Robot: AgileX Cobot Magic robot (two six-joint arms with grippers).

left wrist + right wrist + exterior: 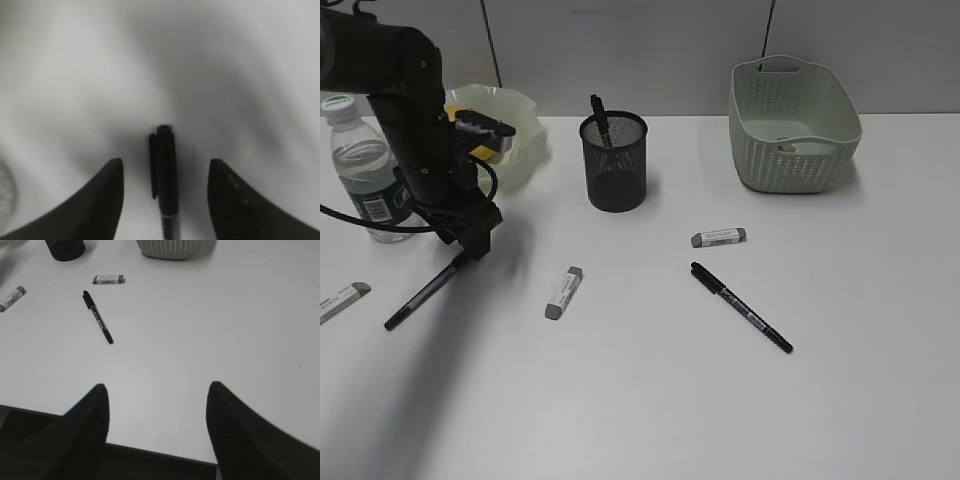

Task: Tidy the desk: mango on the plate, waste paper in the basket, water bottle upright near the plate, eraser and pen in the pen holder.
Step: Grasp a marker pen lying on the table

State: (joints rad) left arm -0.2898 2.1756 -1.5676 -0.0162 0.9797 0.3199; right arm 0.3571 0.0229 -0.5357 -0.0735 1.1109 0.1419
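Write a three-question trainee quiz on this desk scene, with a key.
1. True or false: the clear plastic water bottle stands upright.
2. How many grey-and-white erasers lie loose on the white desk?
3. What lies between the left gripper's open fingers: A) black pen B) eraser C) paper ball?

Key: 1 true; 2 three, namely the middle eraser, the right eraser and the edge eraser; 3 A.

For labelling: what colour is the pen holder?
Black wire mesh pen holder; the exterior view shows it best.
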